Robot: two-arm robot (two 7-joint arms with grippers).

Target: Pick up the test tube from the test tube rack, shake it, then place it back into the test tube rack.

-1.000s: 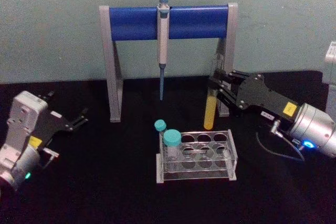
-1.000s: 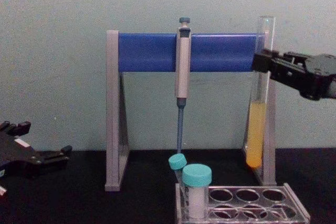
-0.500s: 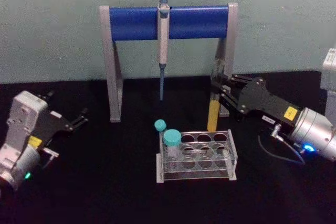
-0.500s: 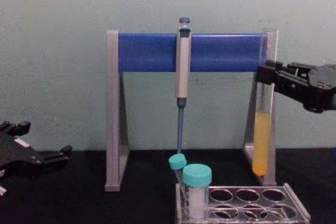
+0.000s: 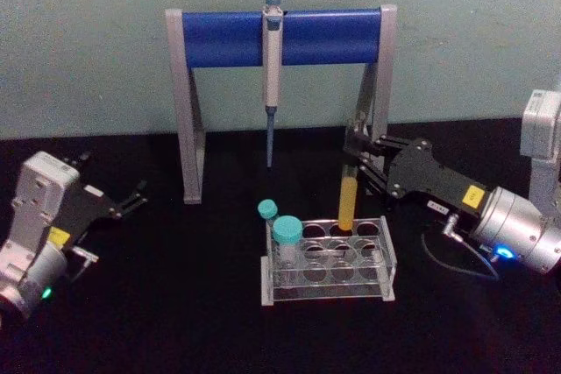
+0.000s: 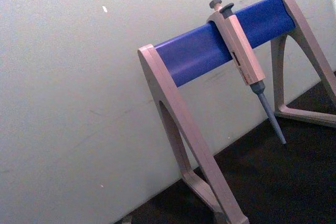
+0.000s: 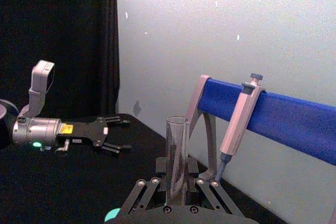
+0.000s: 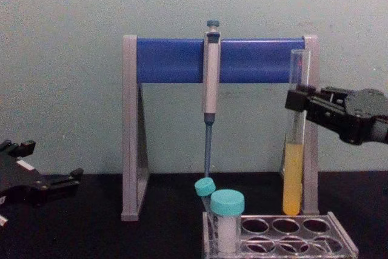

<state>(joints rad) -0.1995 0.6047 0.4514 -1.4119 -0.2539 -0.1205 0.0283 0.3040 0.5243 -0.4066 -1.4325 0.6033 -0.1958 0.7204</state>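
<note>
**Head view:** the right hand (image 5: 353, 157) is clamped on the empty upper part of the long, thin clear glass test tube (image 5: 348, 203), which has yellow liquid in its lower part. The tube is upright, with its bottom right at a back-row hole of the low clear plastic test tube rack (image 5: 329, 293). That makes sense to me. Gripping high keeps the fingers clear of the rack, and holding it vertical lets it slide straight in without spilling from the open top. The two short teal-capped tubes (image 5: 282, 232) sit at the rack's left end, out of the way. The left hand (image 5: 136, 197) is parked out left on the black table (image 5: 175, 330), fingers spread and holding nothing.

**Left wrist view:** this one just looks at the tall grey-and-blue pipette stand (image 6: 205, 53), with the grey pipette (image 6: 242, 56) hanging off its bar.

**Right wrist view:** the test tube's open mouth stands up between the right hand's two fingers, pinched from both sides and nicely centred. The left hand is far off with its fingers wide.

**Chest view:** this is the best one for height. The rounded bottom sits just at the rack's top rim, and I honestly can't tell if it has gone into the hole yet. My guess is that this is the put-back step, with a straight lowering and then a release left to do.
</note>
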